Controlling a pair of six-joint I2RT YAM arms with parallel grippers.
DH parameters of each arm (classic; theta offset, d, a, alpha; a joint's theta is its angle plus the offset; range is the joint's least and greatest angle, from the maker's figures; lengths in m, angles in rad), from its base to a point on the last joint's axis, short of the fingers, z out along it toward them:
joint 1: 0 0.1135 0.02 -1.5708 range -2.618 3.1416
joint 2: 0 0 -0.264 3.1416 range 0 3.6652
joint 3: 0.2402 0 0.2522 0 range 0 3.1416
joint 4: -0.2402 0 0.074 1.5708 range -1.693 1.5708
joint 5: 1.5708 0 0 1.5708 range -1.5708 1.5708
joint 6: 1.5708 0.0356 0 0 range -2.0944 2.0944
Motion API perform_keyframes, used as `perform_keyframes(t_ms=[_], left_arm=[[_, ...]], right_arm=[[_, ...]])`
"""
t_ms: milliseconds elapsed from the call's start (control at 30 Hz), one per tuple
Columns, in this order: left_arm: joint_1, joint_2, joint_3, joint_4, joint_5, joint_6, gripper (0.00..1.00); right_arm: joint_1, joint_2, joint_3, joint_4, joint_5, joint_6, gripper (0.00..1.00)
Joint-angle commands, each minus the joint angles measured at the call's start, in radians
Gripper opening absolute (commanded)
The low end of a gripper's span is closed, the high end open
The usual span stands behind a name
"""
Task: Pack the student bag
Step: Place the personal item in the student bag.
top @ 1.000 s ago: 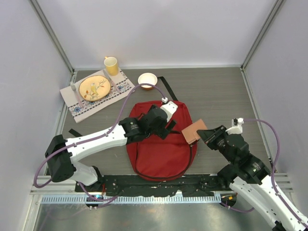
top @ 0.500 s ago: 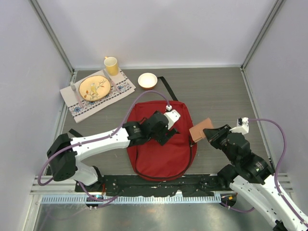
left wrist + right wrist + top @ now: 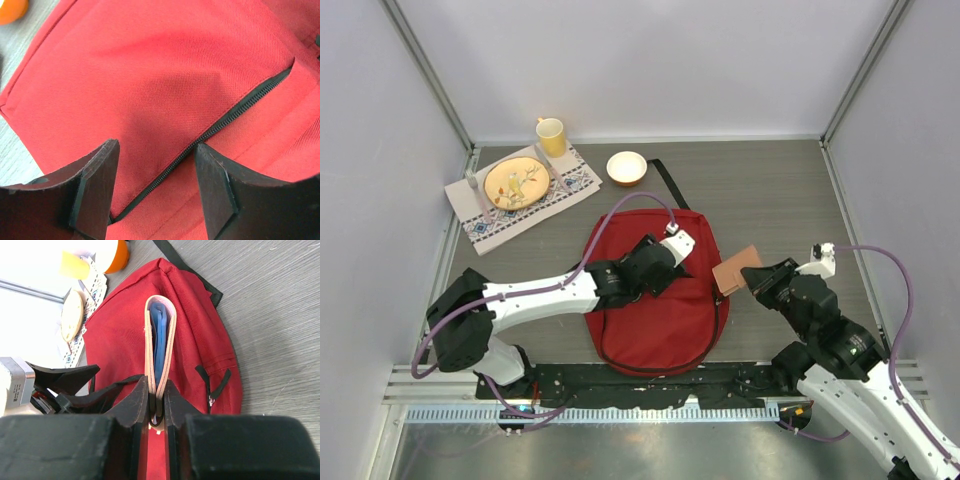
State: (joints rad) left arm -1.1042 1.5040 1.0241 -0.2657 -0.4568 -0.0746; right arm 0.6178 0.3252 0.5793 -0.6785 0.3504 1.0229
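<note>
Zipper [image 3: 235, 112] end hides behind left fingers [image 3: 95, 185] on student bag [image 3: 660, 330]

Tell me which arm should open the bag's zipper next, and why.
Left. The left arm's jaws stand open just above the student bag, straddling the closed zipper. The right arm's jaws are shut on a tan wallet beside the bag, so it probably cannot work the zipper without letting go.

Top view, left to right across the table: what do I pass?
Plate → yellow mug → student bag → brown wallet, held in the right pincer. Bowl is just beyond the bag and left pincer overlaps it, so omitted.
</note>
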Motion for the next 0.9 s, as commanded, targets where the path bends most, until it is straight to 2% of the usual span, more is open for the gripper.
perform_keyframes(t_ms=[0, 100, 267, 367, 400, 467, 500, 567, 700, 867], left_arm=[[0.000, -0.022, -0.009, 0.105, -0.072, -0.005, 0.64], [0.000, 0.001, 0.001, 0.097, -0.082, -0.004, 0.59], [0.000, 0.007, -0.005, 0.097, -0.069, -0.019, 0.42], [0.000, 0.007, -0.009, 0.095, -0.039, -0.025, 0.29], [0.001, 0.005, -0.009, 0.091, -0.028, -0.030, 0.21], [0.000, 0.005, -0.004, 0.083, 0.015, -0.033, 0.14], [0.000, 0.009, -0.002, 0.079, 0.029, -0.042, 0.06], [0.000, 0.012, -0.001, 0.079, 0.064, -0.054, 0.00], [0.000, 0.025, 0.013, 0.079, 0.136, -0.091, 0.00], [0.000, 0.070, 0.062, 0.088, 0.132, -0.175, 0.00]], right_arm=[[-0.001, 0.009, 0.001, 0.066, 0.012, -0.003, 0.06], [-0.001, 0.014, -0.002, 0.076, 0.004, -0.004, 0.06], [-0.001, 0.023, -0.004, 0.080, -0.002, -0.009, 0.07], [-0.001, 0.028, -0.009, 0.086, -0.008, -0.007, 0.07], [-0.001, 0.028, -0.012, 0.092, -0.011, -0.007, 0.07], [-0.001, 0.031, -0.013, 0.096, -0.014, -0.006, 0.07], [-0.001, 0.031, -0.013, 0.097, -0.016, -0.004, 0.07], [-0.001, 0.032, -0.015, 0.099, -0.013, -0.004, 0.07], [-0.001, 0.029, -0.013, 0.099, -0.010, -0.010, 0.08], [-0.001, 0.031, 0.002, 0.099, -0.002, -0.030, 0.08]])
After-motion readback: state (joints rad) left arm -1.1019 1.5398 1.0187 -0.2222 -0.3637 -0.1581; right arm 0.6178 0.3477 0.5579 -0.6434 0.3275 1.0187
